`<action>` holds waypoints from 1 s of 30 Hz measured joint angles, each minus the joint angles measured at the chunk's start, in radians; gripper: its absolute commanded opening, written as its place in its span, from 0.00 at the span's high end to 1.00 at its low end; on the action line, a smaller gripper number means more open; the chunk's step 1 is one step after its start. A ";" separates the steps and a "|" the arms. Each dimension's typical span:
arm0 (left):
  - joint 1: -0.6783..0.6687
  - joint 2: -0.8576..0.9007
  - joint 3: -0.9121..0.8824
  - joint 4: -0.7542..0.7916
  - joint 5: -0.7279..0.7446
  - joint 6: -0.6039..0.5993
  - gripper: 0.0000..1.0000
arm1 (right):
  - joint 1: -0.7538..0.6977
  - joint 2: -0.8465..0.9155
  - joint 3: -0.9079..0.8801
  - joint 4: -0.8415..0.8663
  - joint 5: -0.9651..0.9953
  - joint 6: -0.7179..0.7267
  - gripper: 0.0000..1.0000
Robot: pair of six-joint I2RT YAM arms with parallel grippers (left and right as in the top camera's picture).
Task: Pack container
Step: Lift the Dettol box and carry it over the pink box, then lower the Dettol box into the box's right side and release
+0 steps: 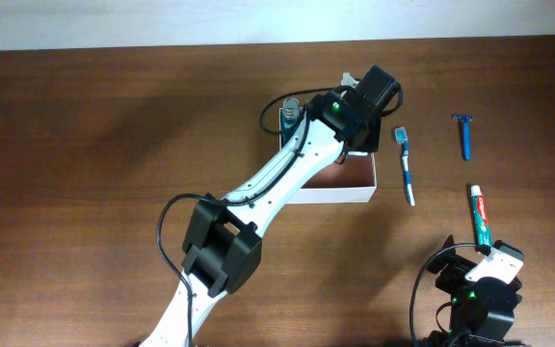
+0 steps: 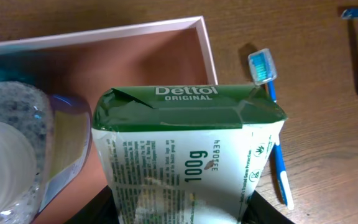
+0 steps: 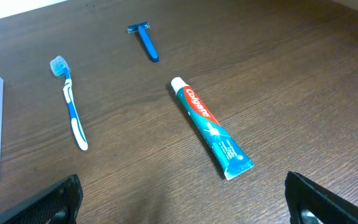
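The right gripper (image 3: 179, 214) rests with its fingers wide apart near a teal toothpaste tube (image 3: 211, 129). Farther on, the left gripper (image 2: 179, 214) clamps a green-and-white soap packet (image 2: 185, 155) over the white-walled, pinkish-brown square container (image 2: 135, 28), beside a blue-and-white toothbrush (image 2: 272, 124).

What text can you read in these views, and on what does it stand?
"Dettol ORIGINAL": on the green top of the soap pack.
"100g": on the pack's white side. The fine print around it is too small to read.
"Colgate": on the toothpaste tube.
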 measured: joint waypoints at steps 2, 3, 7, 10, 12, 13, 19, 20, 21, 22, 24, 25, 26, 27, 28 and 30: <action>0.000 0.000 -0.011 0.003 -0.003 -0.002 0.92 | 0.000 0.000 0.000 0.000 0.000 0.000 0.02; 0.000 0.000 -0.014 0.004 -0.003 -0.003 0.92 | 0.000 0.000 0.000 0.000 0.000 0.000 0.02; 0.000 0.006 -0.014 0.005 -0.004 -0.006 0.91 | 0.000 0.000 0.000 0.000 0.000 0.000 0.01; 0.000 0.026 -0.014 0.004 -0.003 -0.006 0.88 | 0.000 0.000 0.000 0.000 0.000 0.000 0.02; 0.000 0.045 -0.014 0.004 -0.003 -0.006 0.86 | 0.000 0.000 0.000 0.000 0.000 0.000 0.02; 0.000 0.054 -0.015 0.004 -0.003 -0.006 0.85 | 0.000 0.000 0.000 0.000 0.000 0.000 0.02; 0.000 0.073 -0.021 0.004 -0.003 -0.006 0.74 | 0.000 0.000 0.000 0.000 0.000 0.000 0.02; 0.000 0.073 -0.021 0.004 -0.003 -0.006 0.69 | 0.000 0.000 0.000 0.000 0.000 0.000 0.02; 0.000 0.073 -0.021 0.004 -0.003 -0.006 0.65 | 0.000 0.000 0.000 0.000 0.000 0.000 0.02; 0.000 0.073 -0.021 0.004 -0.003 -0.006 0.62 | 0.000 0.000 0.000 0.000 0.000 0.000 0.02; 0.000 0.073 -0.021 0.004 -0.003 -0.006 0.52 | 0.000 0.000 0.000 0.000 0.000 0.000 0.02; 0.000 0.073 -0.021 0.004 -0.003 -0.005 0.49 | 0.000 0.000 0.000 0.000 0.000 0.000 0.02; 0.000 0.073 -0.021 0.004 -0.003 -0.007 0.46 | 0.000 0.000 0.000 0.000 0.000 0.000 0.02; 0.000 0.073 -0.021 0.004 -0.003 -0.009 0.40 | 0.000 0.000 0.000 0.000 0.000 -0.001 0.02; 0.000 0.073 -0.021 0.004 -0.003 -0.011 0.37 | 0.000 0.000 0.000 0.000 0.000 0.000 0.02; 0.000 0.073 -0.021 0.005 -0.003 -0.012 0.30 | 0.000 0.000 0.000 0.000 0.000 -0.001 0.02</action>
